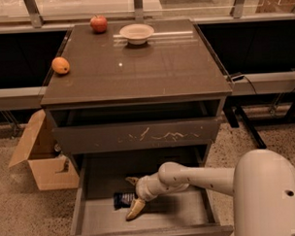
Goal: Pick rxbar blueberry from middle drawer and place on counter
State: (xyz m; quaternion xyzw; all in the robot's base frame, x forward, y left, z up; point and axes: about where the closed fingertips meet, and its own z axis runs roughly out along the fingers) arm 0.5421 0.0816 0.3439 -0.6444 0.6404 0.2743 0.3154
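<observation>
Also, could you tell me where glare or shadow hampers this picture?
Camera view: the glossy counter shows pale reflected streaks beside the bowl and a small bright spot; the middle drawer is dim, darkest at its back, so the rxbar blueberry reads as a dark patch; the gripper, fingers apart, stands out pale next to it in the drawer.

The table (136, 76) top is glossy dark brown (pale glints of light streak it). On the table, the apple (99, 23) is red, the round fruit (60, 65) orange-yellow and the bowl (137, 33) off-white. Under the table top, a grey-brown drawer front (138, 137) bears whitish scratches. Lower under the table, the middle drawer (180, 211) has a grey floor. In it the rxbar blueberry (120, 200) is navy-black with faint white print. The gripper (131, 197), beside the bar, has tan fingers (135, 210) on a cream-white arm (198, 179).
</observation>
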